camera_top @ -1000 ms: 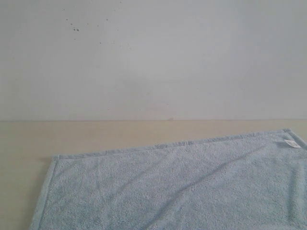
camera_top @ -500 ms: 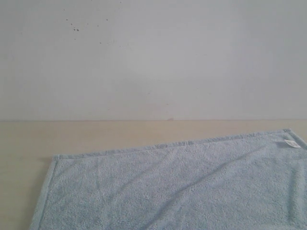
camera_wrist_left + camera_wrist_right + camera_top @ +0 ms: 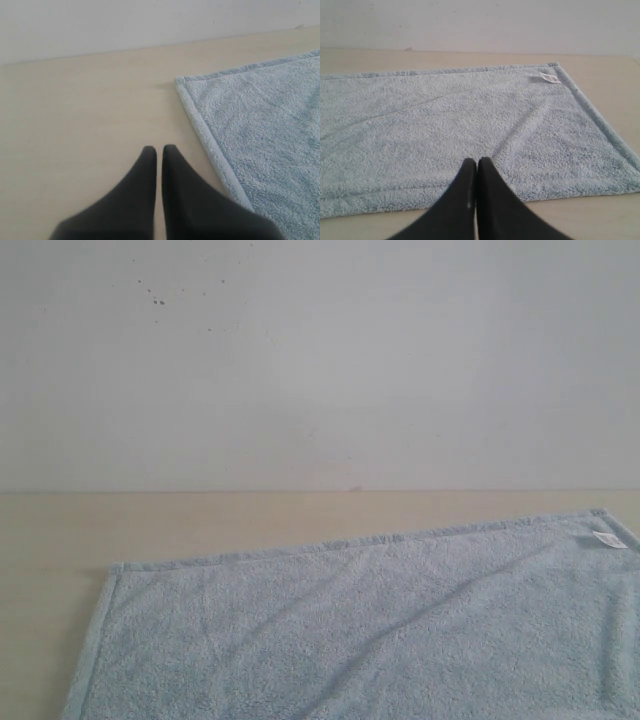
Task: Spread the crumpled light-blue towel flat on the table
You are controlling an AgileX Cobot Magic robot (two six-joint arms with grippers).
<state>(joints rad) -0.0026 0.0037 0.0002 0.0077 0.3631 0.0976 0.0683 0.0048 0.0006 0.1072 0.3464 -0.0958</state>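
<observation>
- Towel (image 3: 380, 630): light blue, fluffy, lies opened out on the bench (image 3: 200, 525). It fills the lower middle and right of the exterior view and runs out of frame at the bottom and right.
- Far hem runs slightly askew to the bench's back edge. The far left corner lies flat.
- A few shallow diagonal creases cross the pile. No bunched folds show.
- Small white tag (image 3: 607, 539) sits on the towel just inside the far right corner.
- Bare cream bench shows along the far side and to the left of the towel.
- White wall (image 3: 320, 360) rises behind the bench, with a few dark specks (image 3: 157, 300) high up.
- Left pincer (image 3: 159, 152): dark fingers pressed together, only a thin slit between them, pinching nothing. It sits over bare bench just beside the towel's side hem, apart from the cloth.
- Right pincer (image 3: 476, 164): fingers pressed together, pinching nothing. Tips sit over the towel close to one long hem; the tag is at the far corner. They do not touch the cloth.
</observation>
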